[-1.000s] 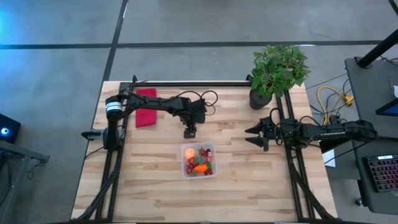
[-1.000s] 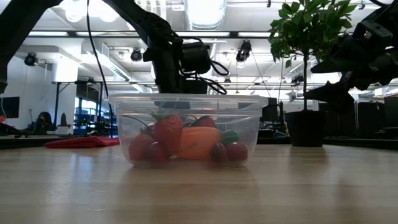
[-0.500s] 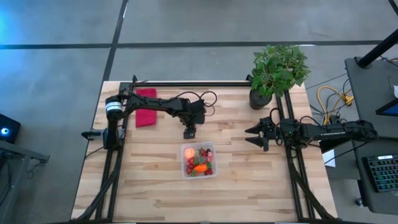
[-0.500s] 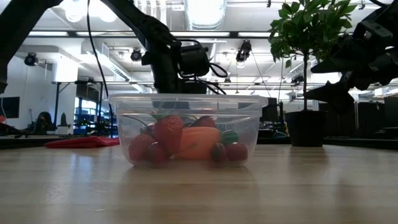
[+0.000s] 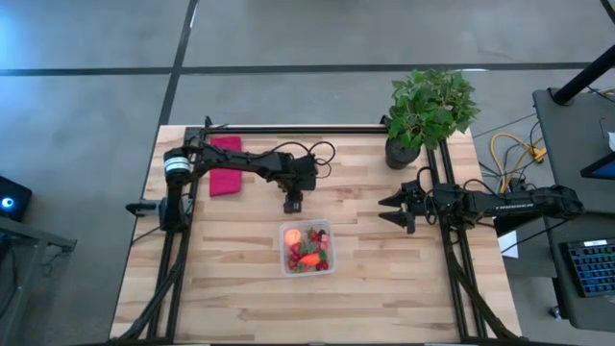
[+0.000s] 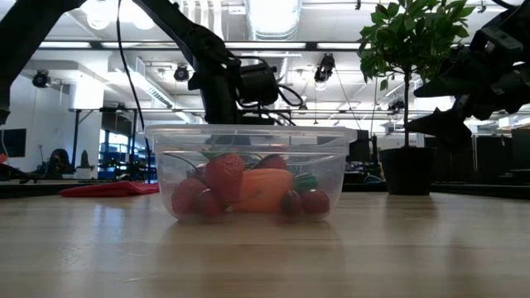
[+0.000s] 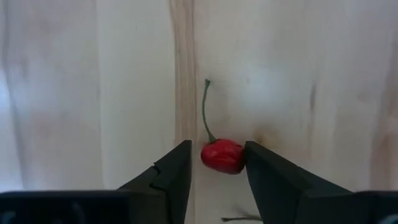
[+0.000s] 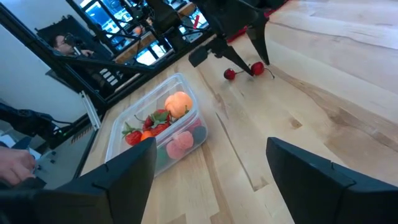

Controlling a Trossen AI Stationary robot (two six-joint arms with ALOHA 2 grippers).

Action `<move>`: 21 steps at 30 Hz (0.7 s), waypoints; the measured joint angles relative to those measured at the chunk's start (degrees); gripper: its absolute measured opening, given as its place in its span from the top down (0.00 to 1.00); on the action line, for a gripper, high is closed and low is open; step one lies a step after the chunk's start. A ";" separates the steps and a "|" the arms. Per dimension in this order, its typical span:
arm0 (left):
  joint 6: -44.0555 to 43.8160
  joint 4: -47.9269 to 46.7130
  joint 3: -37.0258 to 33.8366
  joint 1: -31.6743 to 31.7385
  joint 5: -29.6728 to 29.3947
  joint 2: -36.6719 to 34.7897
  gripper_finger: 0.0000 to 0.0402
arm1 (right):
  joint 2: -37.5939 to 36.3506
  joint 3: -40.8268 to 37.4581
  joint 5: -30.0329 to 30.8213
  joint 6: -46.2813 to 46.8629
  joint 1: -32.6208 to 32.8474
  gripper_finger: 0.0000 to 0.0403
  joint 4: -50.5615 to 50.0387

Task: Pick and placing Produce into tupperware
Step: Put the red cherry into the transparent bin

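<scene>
Cherry (image 7: 222, 155), glossy red, thin green stem, between left gripper (image 7: 216, 167) fingers

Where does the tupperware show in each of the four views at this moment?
High view: tupperware at table centre, just nearer than the left gripper.
Low view: centre foreground, produce inside.
Left wrist view: not in it; only a cherry between the fingers.
Right wrist view: towards the picture's left.
Shared landmark: the pale orange fruit inside it.
</scene>
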 joint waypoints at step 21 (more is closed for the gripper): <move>-0.36 -0.40 0.92 0.35 0.33 1.07 0.79 | 0.00 0.00 0.00 0.00 -0.02 0.28 0.00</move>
